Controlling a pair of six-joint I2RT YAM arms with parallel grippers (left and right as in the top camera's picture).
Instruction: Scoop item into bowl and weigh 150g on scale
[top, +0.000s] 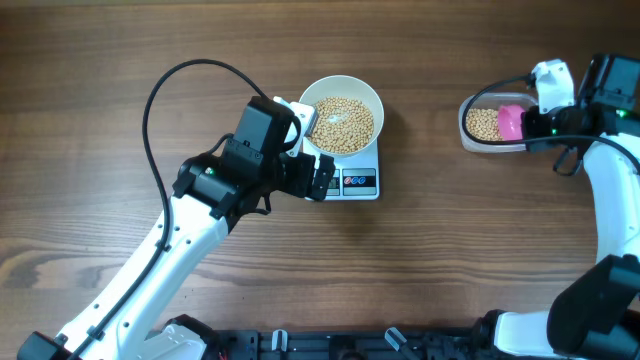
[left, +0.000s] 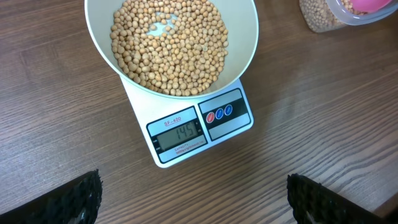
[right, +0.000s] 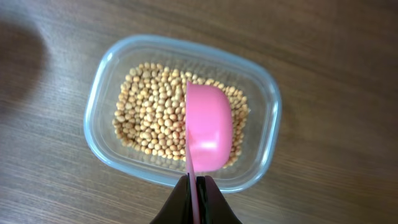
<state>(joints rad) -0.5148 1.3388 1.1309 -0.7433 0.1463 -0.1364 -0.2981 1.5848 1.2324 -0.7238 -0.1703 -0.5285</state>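
Note:
A white bowl (top: 342, 89) (left: 249, 37) full of tan beans (top: 343, 122) (left: 171, 46) stands on the white scale (top: 358, 181) (left: 199, 130), whose display shows 145. My left gripper (top: 318, 178) (left: 193, 202) hovers open over the scale's left edge, with nothing between its fingers (left: 74, 202). At the far right my right gripper (top: 535, 118) (right: 198, 186) is shut on the handle of a pink scoop (top: 510, 121) (right: 208, 127). The scoop is turned on its side above the beans (right: 149, 115) in a clear plastic tub (top: 490, 145) (right: 99, 102).
A black cable (top: 160, 90) loops up from the left arm over the table's left half. The right arm's body (top: 615, 200) runs down the right edge.

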